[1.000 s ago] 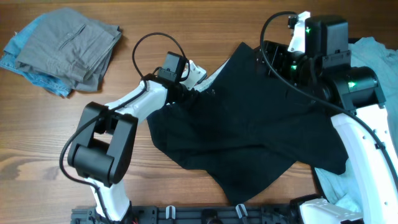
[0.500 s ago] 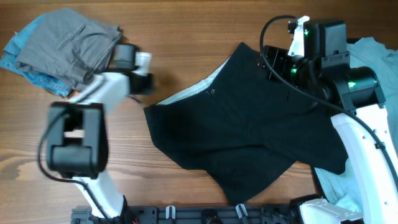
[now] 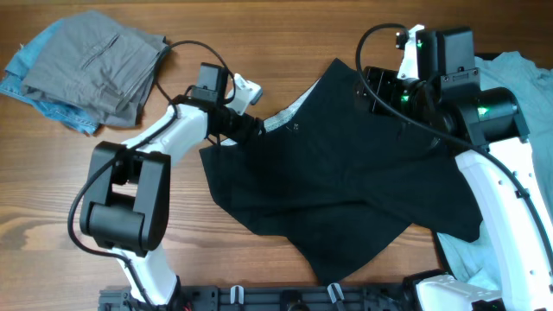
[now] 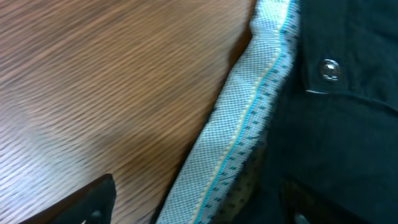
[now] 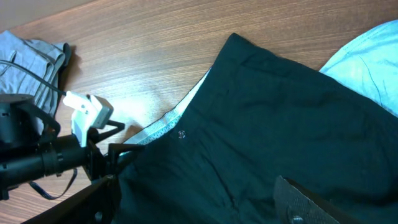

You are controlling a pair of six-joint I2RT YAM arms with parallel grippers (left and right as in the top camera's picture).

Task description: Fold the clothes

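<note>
The black shorts [image 3: 346, 173] lie spread across the middle and right of the table, with a pale checked waistband lining [image 4: 249, 118] showing at the upper left edge. My left gripper [image 3: 253, 128] is open at that waistband. In the left wrist view [image 4: 199, 204] its fingers straddle the lining, near a metal snap [image 4: 329, 68]. My right gripper [image 3: 380, 86] is open and empty above the shorts' upper right part [image 5: 280, 124]. The gap between its fingers [image 5: 199, 205] shows only black fabric below.
Folded grey trousers [image 3: 99, 65] lie on a blue denim piece [image 3: 26, 82] at the far left corner. A pale blue-grey T-shirt [image 3: 527, 73] lies under the shorts at the right edge and also shows in the right wrist view [image 5: 367, 56]. Bare wood lies in front left.
My left arm swung left toward the grey pile half a second ago, then came back to the shorts' waistband. The right arm and the shorts have barely moved.
</note>
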